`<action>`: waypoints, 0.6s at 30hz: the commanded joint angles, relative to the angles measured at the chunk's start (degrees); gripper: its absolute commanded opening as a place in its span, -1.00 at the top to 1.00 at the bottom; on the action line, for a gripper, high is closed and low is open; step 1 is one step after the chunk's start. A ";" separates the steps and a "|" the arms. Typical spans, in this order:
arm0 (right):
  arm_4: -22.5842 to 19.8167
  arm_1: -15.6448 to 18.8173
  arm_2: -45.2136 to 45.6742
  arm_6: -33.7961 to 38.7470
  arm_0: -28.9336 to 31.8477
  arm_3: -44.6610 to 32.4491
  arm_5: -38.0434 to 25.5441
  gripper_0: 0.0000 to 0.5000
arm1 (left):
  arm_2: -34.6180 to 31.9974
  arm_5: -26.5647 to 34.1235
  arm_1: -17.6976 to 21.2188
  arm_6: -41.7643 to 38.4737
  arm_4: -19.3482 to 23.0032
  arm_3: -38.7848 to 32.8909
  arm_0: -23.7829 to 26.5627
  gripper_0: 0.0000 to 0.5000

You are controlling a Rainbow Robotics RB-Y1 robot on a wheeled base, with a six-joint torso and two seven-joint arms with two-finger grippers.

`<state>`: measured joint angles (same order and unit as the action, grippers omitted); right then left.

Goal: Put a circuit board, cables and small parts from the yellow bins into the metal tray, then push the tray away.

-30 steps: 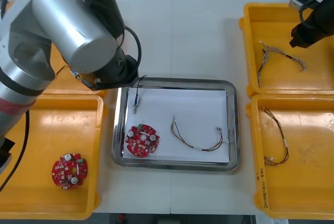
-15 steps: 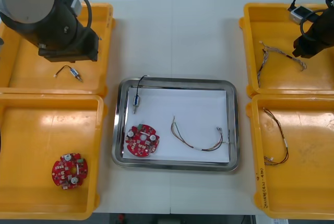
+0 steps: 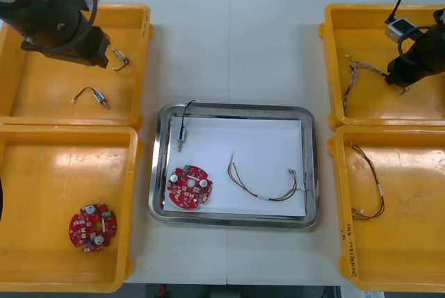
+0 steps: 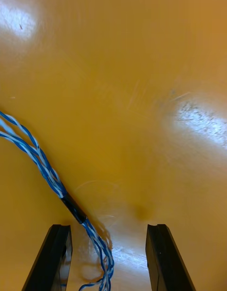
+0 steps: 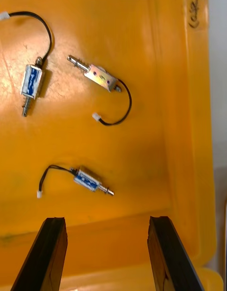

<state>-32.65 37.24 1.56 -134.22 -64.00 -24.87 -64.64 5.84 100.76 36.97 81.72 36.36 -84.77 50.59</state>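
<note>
Front view, tray: The shiny rectangular metal tray (image 3: pixel 311 173), white inside, sits mid-table. It holds a round red circuit board (image 3: pixel 189 187), a red and yellow cable (image 3: pixel 264 185) and a small metal part (image 3: pixel 182 133) on a black lead.
Front view, left arm: My left arm (image 3: pixel 52 13) has pulled back from the tray's far left corner to the far left yellow bin (image 3: pixel 42 96), so I judge that part delivered.
Front view, right arm: My right arm (image 3: pixel 417 62) has sunk lower over the far right yellow bin (image 3: pixel 361 20), toward the twisted blue and white cable (image 3: pixel 365 72).
Right wrist view: My right gripper (image 4: pixel 106 260) stands wide apart, gripping nothing. The twisted cable runs between its fingers, closer to one.
Left wrist view: My left gripper (image 5: pixel 106 253) hangs wide apart and empty above three loose small metal parts (image 5: pixel 87 180).
Meaning: The twisted cable looks next, then the push.
</note>
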 commanded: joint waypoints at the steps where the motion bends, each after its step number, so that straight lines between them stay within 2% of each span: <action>1: -0.22 -0.85 0.99 -1.40 -0.34 -0.35 0.57 -0.79 | -1.80 -5.75 1.79 2.65 -0.41 4.44 4.17 -1.00; 17: -1.27 -2.17 0.99 -0.78 2.56 -0.26 4.26 -0.79 | -5.75 -13.22 1.79 25.33 -0.59 20.43 10.23 -1.00; 18: -1.19 -2.17 0.99 -0.87 2.65 -0.35 4.26 -0.70 | -5.84 -14.19 1.79 26.38 -0.50 21.22 10.14 -1.00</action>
<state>-33.37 35.94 1.56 -134.21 -63.15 -24.83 -61.38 2.20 89.11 36.97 106.50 36.22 -64.64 57.52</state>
